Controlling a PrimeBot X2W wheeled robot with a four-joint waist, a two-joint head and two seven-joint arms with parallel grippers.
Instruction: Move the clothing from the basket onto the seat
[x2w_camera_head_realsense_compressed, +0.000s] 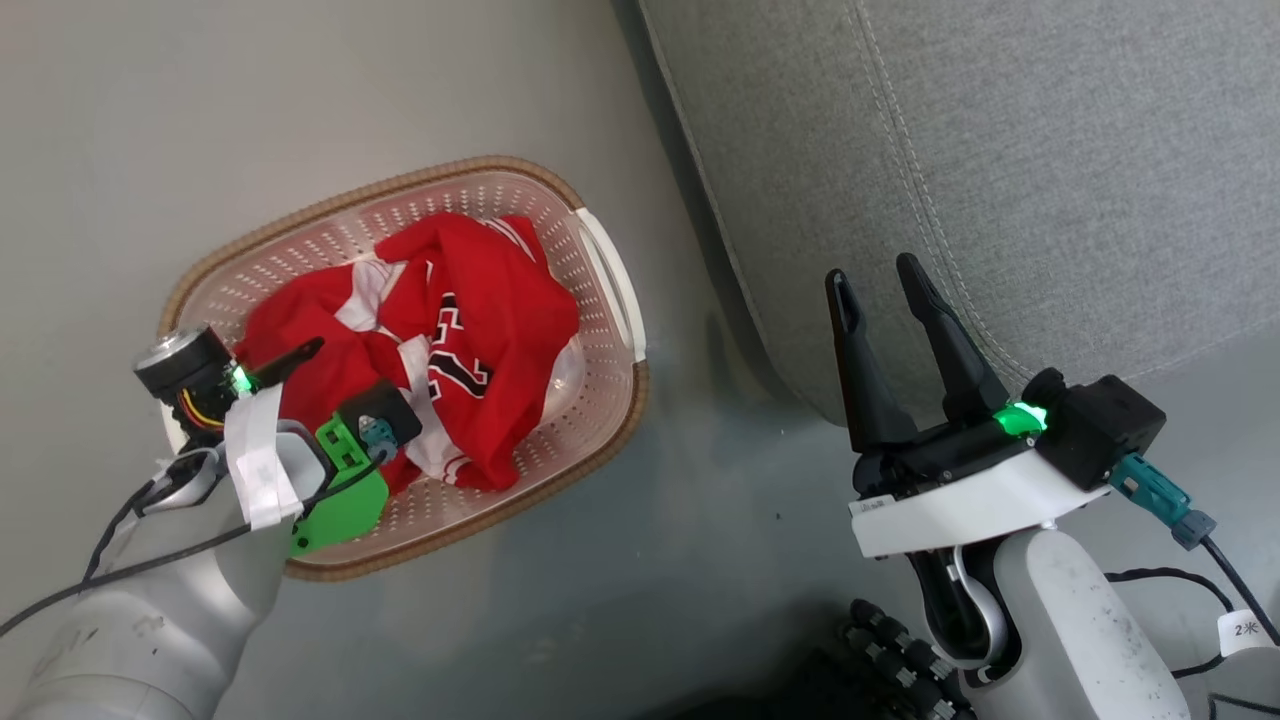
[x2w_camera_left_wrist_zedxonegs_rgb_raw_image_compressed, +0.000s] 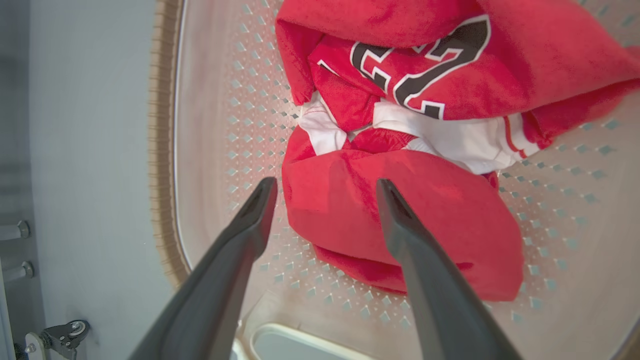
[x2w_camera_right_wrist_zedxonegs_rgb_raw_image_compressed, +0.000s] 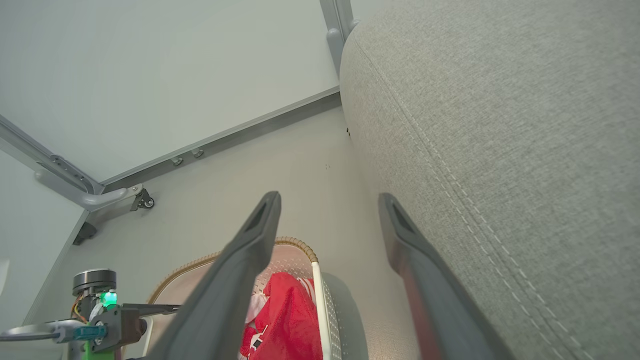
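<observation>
Pale floor (x2w_camera_head_realsense_compressed: 700, 580) bears the cream basket (x2w_camera_head_realsense_compressed: 455, 192) heaped with crumpled red clothing (x2w_camera_head_realsense_compressed: 500, 310), white-trimmed, black-numbered; both jaws spread wide.

The basket (x2w_camera_head_realsense_compressed: 598, 408) stands open above, the clothing (x2w_camera_head_realsense_compressed: 490, 320) heaped uncovered inside; a bare strip of floor (x2w_camera_head_realsense_compressed: 720, 470) separates it from the seat (x2w_camera_head_realsense_compressed: 1000, 150) edge.

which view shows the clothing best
The left wrist view: the clothing is close up, with folds, white trim and black numbers plain. The head view shows it smaller, partly hidden by the left arm; the right wrist view catches one red part.
</observation>
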